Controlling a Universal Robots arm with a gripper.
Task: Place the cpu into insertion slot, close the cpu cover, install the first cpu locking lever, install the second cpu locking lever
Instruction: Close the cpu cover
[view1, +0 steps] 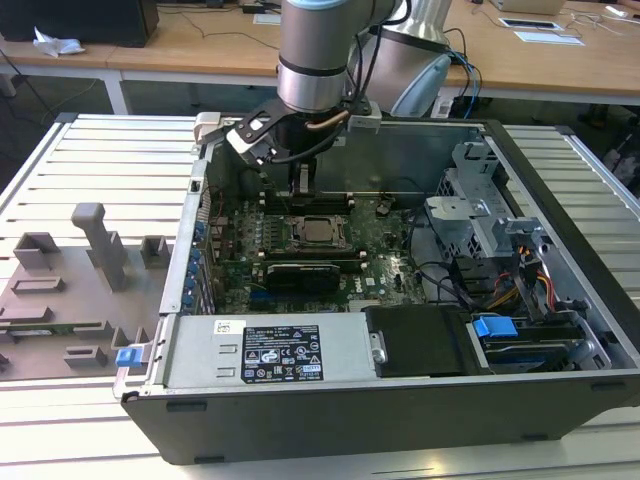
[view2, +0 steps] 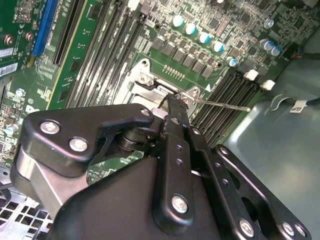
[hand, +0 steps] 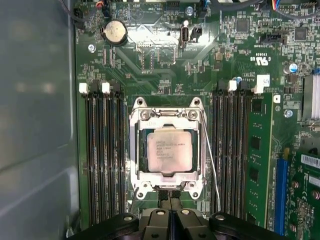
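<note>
1. The cpu (hand: 169, 150) lies flat in the insertion slot (hand: 195, 107) on the green motherboard (hand: 165, 60). Its pale metal top shows through the window of the cpu cover (hand: 168, 176), which lies down over it.
2. I judge the chip light, stiff and fragile (the hidden underside more so than the lid). Seated like this, any touch belongs on the cover's frame or on a lever, not on the chip.
3. One locking lever (hand: 209, 160), a thin wire, splays out from the socket's side and looks unlatched (likely springy and slippery, best taken near its bent end).
4. My hand (hand: 170, 194) is narrow, fingers together with nothing seen between them. The tips sit low at the cover's edge; whether they press the metal I cannot tell.
5. Long black memory slots (hand: 105, 155) flank the socket closely, so room to either side is tight.
6. Further out, the open computer case (view1: 350, 420) walls me in. It sits on a slatted metal desk (view1: 110, 150), with a grey fixture tray (view1: 60, 290) toward the exterior view's left.
</note>
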